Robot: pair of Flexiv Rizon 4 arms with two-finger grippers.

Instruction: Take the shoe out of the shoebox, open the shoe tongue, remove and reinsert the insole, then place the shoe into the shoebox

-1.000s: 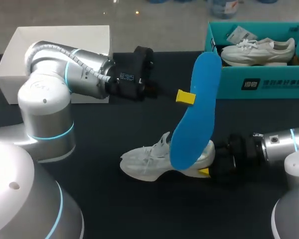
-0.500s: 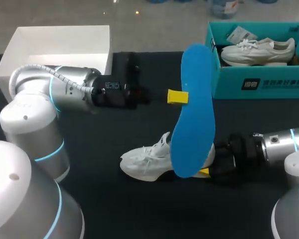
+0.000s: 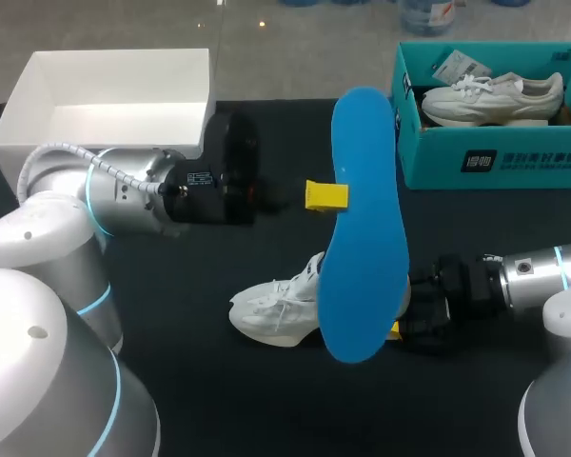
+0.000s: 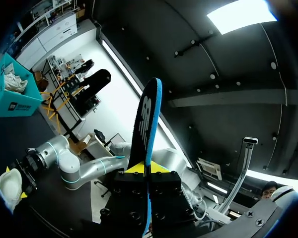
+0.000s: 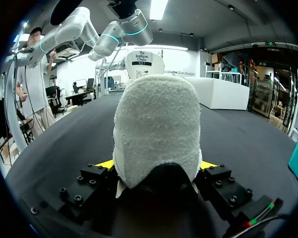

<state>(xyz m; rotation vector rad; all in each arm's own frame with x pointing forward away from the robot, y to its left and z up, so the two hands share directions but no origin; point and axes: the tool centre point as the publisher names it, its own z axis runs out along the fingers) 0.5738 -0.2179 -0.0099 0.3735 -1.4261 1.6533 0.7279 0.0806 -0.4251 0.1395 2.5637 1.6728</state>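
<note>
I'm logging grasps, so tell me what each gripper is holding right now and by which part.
Left gripper: the blue insole, pinched at its side edge, near mid-length. Right gripper: the white shoe, by its heel.

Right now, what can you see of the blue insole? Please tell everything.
The blue insole is a thin, flat, foot-shaped sheet, foam by its look. One face is bright blue; the other, in the left wrist view, is black with a pale mark. It hangs in the air, nearly on end, with the left gripper shut on one long edge. Its lower end overlaps the heel of the white shoe in the head view; whether they touch I cannot tell.
</note>
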